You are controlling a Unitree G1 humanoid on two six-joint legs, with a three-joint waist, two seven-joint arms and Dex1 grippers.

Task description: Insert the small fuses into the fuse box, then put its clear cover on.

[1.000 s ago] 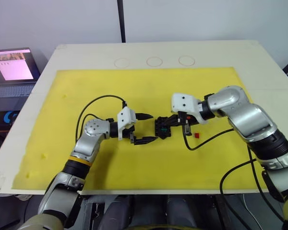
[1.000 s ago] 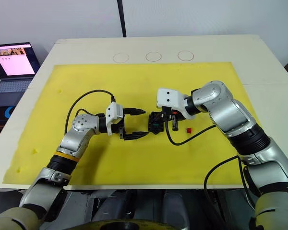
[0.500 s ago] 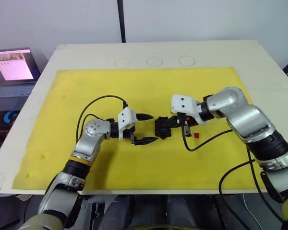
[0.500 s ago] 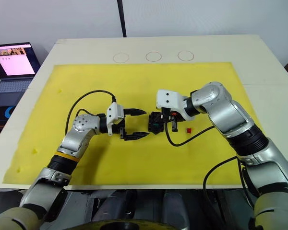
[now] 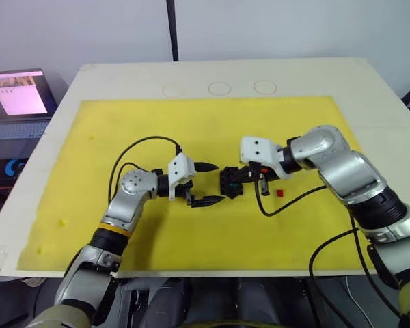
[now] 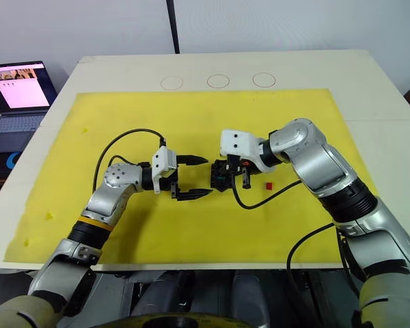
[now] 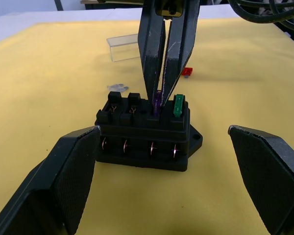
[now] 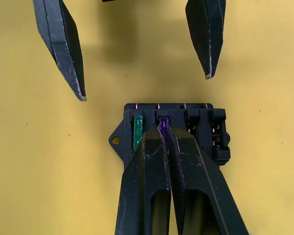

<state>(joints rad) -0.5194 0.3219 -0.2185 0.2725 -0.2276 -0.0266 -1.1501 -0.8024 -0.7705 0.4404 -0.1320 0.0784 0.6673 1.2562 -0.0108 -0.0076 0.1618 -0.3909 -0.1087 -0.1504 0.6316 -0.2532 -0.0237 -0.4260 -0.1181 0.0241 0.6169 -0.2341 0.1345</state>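
The black fuse box [image 7: 147,134] sits on the yellow mat. A green fuse [image 7: 178,105] stands in one of its end slots. My right gripper [image 8: 164,133] is shut on a greyish-purple fuse [image 7: 157,102], holding it at the slot beside the green one. My left gripper [image 5: 217,182] is open just left of the box, its fingers [image 8: 63,49] spread wider than the box and not touching it. A red fuse [image 5: 280,193] lies on the mat right of the box. Another pale fuse [image 7: 115,87] and the clear cover [image 7: 123,47] lie beyond the box.
The yellow mat [image 5: 123,123] covers most of a white table [image 5: 369,75]. An open laptop [image 5: 14,102] stands off the table's left edge. Black cables [image 5: 287,201] trail from both wrists across the mat.
My right gripper has dipped slightly with the purple fuse. The left gripper has stayed where it was.
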